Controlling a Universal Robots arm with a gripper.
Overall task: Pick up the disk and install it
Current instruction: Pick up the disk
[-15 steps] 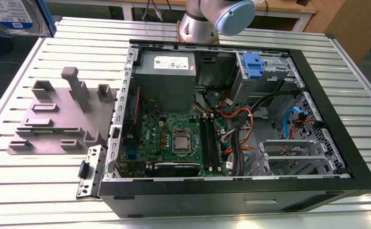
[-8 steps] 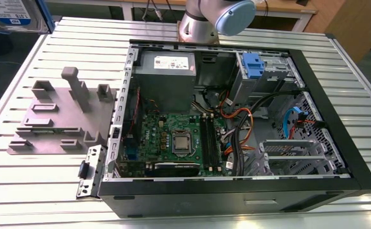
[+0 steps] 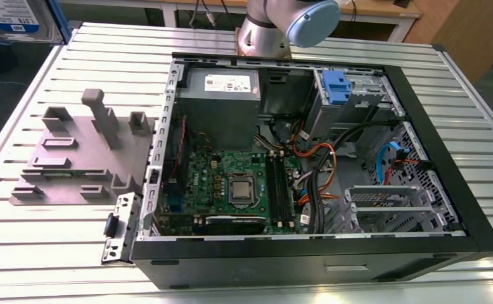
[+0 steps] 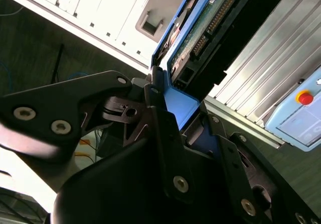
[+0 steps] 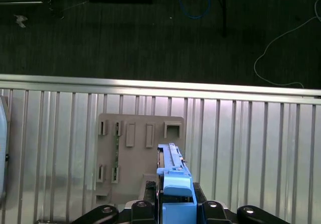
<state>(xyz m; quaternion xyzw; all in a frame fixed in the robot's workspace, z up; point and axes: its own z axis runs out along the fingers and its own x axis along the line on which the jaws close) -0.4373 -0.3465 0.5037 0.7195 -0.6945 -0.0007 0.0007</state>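
Observation:
The disk (image 3: 14,19) is a silver drive with a white-and-blue label and blue rails. It hangs high at the far upper left of the exterior view, beyond the table's corner. In the second wrist view my gripper (image 4: 173,101) is shut on the disk (image 4: 200,33), whose green circuit board and blue rail show between the black fingers (image 4: 163,133). In the first wrist view the disk (image 5: 173,171) stands edge-on in my gripper (image 5: 175,206), above the grey fixture plate (image 5: 135,148).
An open computer case (image 3: 449,158) lies on the ribbed metal table (image 3: 128,44), with a grey power-supply box (image 3: 221,85) and a blue caddy (image 3: 335,85) in its drive bay. The grey fixture plate (image 3: 69,158) lies to the exterior view's left of the case. A pendant with a red button (image 4: 304,97) stands nearby.

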